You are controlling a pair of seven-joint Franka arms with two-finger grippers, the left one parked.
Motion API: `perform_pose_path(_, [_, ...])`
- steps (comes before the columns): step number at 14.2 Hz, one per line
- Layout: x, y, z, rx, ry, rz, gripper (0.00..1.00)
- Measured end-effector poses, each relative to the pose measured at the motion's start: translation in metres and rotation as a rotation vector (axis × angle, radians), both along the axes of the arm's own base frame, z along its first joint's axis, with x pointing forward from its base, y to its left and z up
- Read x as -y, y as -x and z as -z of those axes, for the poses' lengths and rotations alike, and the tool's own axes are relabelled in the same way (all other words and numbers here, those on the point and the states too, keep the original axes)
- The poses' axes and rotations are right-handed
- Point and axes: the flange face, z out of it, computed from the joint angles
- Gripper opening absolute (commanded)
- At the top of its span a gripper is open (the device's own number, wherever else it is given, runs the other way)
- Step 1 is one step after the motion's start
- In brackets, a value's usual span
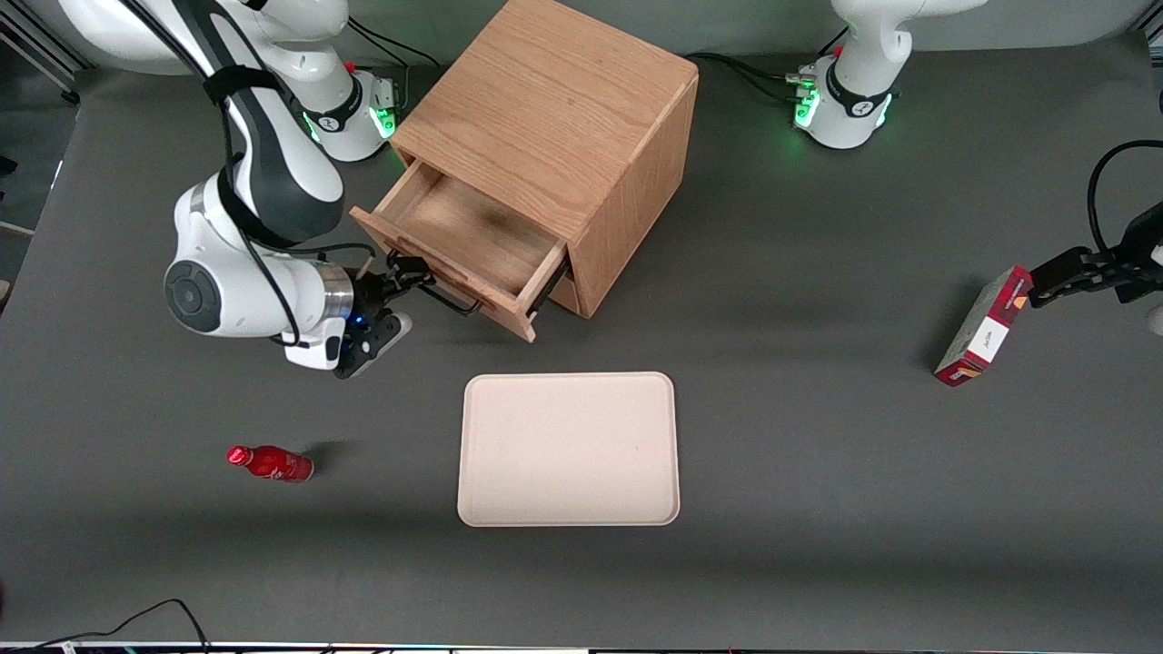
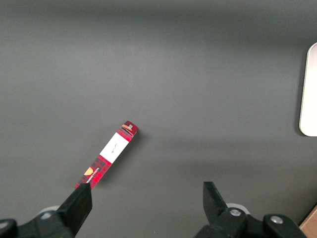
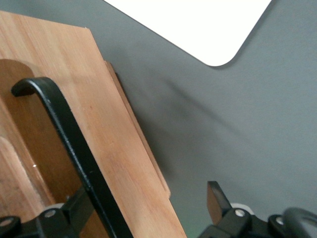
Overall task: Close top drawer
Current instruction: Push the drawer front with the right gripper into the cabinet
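Observation:
The oak cabinet (image 1: 563,118) stands on the grey table with its top drawer (image 1: 472,232) pulled out and its inside bare. The drawer's flat front panel (image 1: 427,272) carries a thin black bar handle (image 1: 454,302). My right gripper (image 1: 402,300) is at the drawer front, at the handle's end toward the working arm, and is open. In the right wrist view the handle (image 3: 64,134) and the front panel (image 3: 119,148) lie between the spread fingers of the gripper (image 3: 146,208). One finger (image 3: 74,208) sits by the handle, the other finger (image 3: 216,198) is over bare table. The lower drawer is hidden.
A beige tray (image 1: 568,450) lies nearer the front camera than the cabinet; it also shows in the right wrist view (image 3: 198,25). A red bottle (image 1: 270,463) lies toward the working arm's end. A red box (image 1: 981,327) lies toward the parked arm's end.

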Motion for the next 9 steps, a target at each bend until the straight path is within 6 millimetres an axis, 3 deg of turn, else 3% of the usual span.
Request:
perform_pose_path(4, [-0.023,0.031,0.002,-0.004,0.036,0.022,1.0])
perform_pose_path(9, [-0.036,0.058,0.002,-0.018,0.025,0.047,1.0])
